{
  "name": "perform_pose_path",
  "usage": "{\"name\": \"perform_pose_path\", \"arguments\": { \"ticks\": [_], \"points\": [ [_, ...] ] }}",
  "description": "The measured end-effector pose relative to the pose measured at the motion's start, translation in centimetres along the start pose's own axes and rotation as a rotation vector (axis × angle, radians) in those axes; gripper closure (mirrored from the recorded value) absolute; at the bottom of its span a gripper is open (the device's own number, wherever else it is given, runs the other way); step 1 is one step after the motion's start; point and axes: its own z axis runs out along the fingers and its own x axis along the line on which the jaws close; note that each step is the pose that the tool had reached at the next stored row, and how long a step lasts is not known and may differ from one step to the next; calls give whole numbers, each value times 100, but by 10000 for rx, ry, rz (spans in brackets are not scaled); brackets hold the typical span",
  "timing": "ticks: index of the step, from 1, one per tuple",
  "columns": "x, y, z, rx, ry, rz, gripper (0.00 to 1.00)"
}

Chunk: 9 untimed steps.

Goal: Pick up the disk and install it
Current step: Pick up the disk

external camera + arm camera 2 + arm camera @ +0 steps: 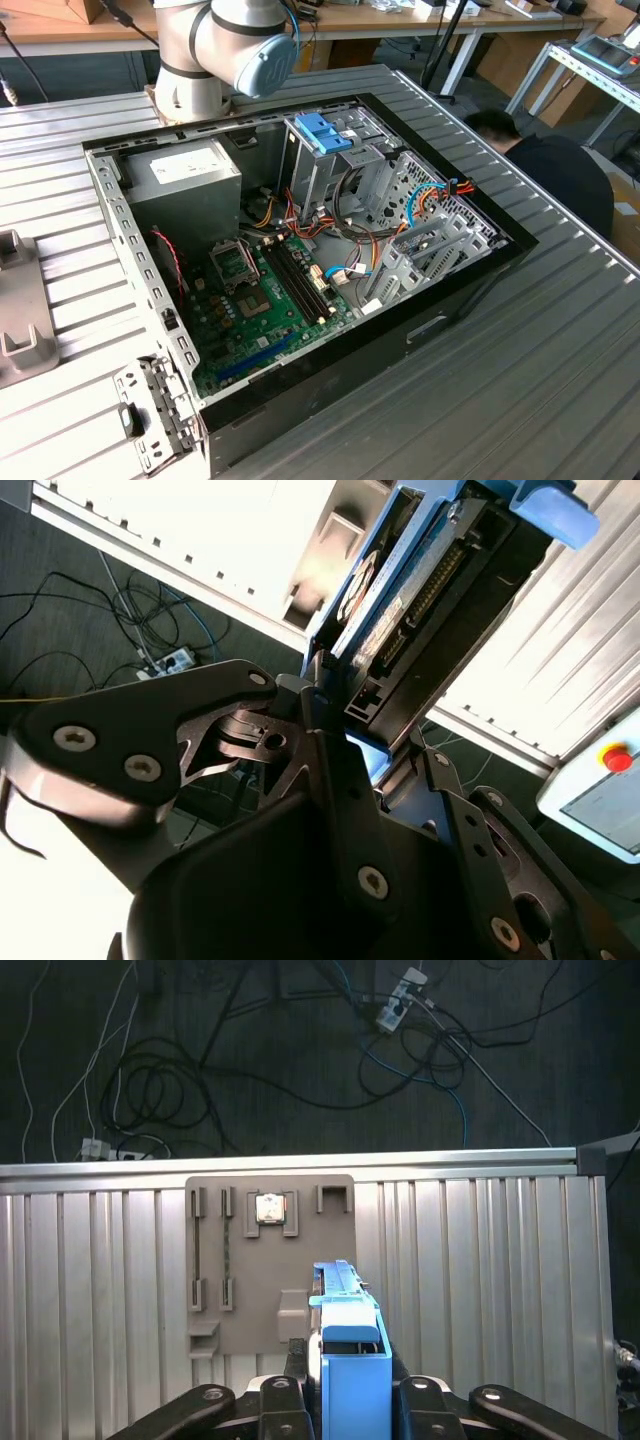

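Observation:
In the first wrist view, the disk (349,1360) stands on edge in its light blue carrier, held between the dark fingers of my gripper (350,1400). It hangs above the ribbed metal table (480,1280). In the second wrist view, the disk (415,590) shows its grey metal body, a row of connector pins and a blue carrier tab, and my gripper (345,715) is shut on its lower end. The open computer case (300,260) lies on the table in the exterior view, with its metal drive cage (335,165) at the far side.
A grey holder plate (270,1260) with a small chip (272,1210) lies on the table below the disk. A blue latch (323,132) tops the drive cage. A person in dark clothes (555,180) crouches at the exterior view's right. Cables cover the floor (300,1060).

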Motion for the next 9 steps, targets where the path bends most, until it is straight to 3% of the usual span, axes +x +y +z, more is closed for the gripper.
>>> {"name": "perform_pose_path", "arguments": {
  "ticks": [9],
  "points": [
    [-2,-48,-2,-1,0,1,63]
  ]
}}
